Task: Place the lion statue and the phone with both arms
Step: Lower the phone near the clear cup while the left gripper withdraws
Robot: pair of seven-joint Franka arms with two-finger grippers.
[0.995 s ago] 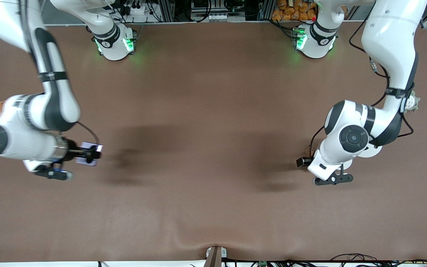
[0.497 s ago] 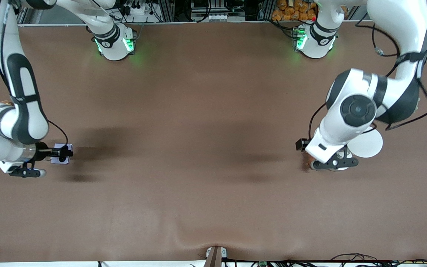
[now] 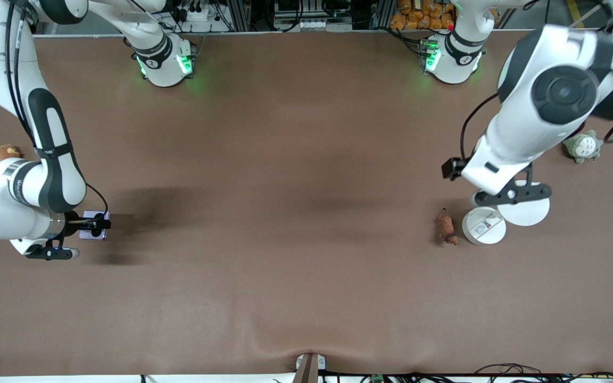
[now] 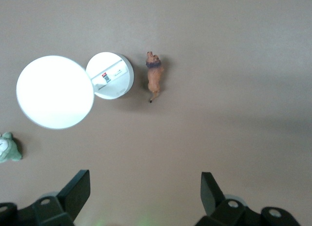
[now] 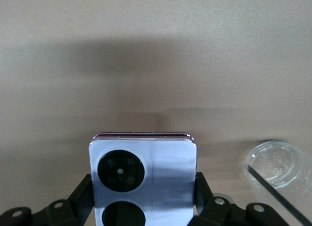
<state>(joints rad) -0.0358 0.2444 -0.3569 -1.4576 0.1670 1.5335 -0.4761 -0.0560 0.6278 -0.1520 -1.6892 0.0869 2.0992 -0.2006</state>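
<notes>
The lion statue (image 3: pixel 446 227), tiny and orange-brown, lies on the table beside a white disc; it also shows in the left wrist view (image 4: pixel 154 78). My left gripper (image 4: pixel 145 182) is open and empty, raised high over bare table near the lion. In the front view its fingers show below the wrist (image 3: pixel 490 170). My right gripper (image 3: pixel 93 224) is shut on the lavender phone (image 3: pixel 95 218) at the right arm's end of the table, low over the surface. In the right wrist view the phone (image 5: pixel 144 162) shows its two black circles between the fingers (image 5: pixel 87 189).
Two white discs (image 3: pixel 483 226) (image 3: pixel 524 210) lie next to the lion. A grey-green plush (image 3: pixel 582 146) sits at the left arm's end. A brown plush (image 3: pixel 6 153) sits at the right arm's end. A clear round thing (image 5: pixel 275 165) shows near the phone.
My left gripper has risen away from the lion. My right gripper has carried the phone toward the right arm's end of the table.
</notes>
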